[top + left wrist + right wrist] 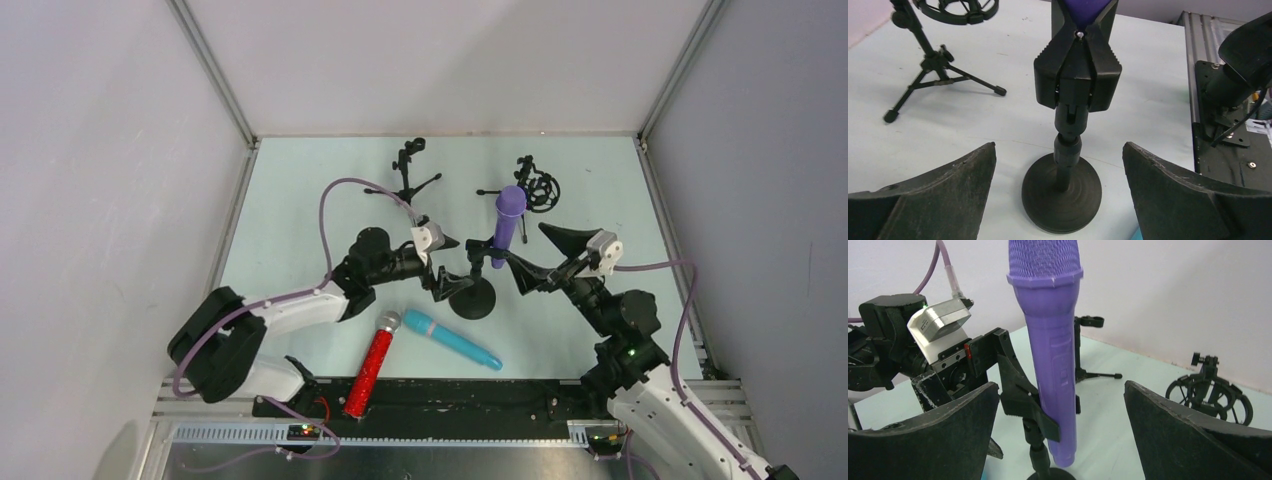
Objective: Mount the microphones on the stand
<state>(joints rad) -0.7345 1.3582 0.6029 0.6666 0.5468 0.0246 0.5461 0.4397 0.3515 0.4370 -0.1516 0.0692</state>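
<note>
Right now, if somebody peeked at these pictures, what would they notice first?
The purple microphone stands out most, clipped upright in the round-footed stand in the middle of the table. The left hand and the right hand sit wide open on either side of it. Nearer the robot, a glittery red microphone and a blue microphone lie flat, their heads close together.

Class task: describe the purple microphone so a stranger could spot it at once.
On the pale green table, find the round-based stand near the middle. The purple microphone stands clipped in it. Unlike the red microphone and teal microphone lying flat nearer the front, it is upright and purple all over.
</note>
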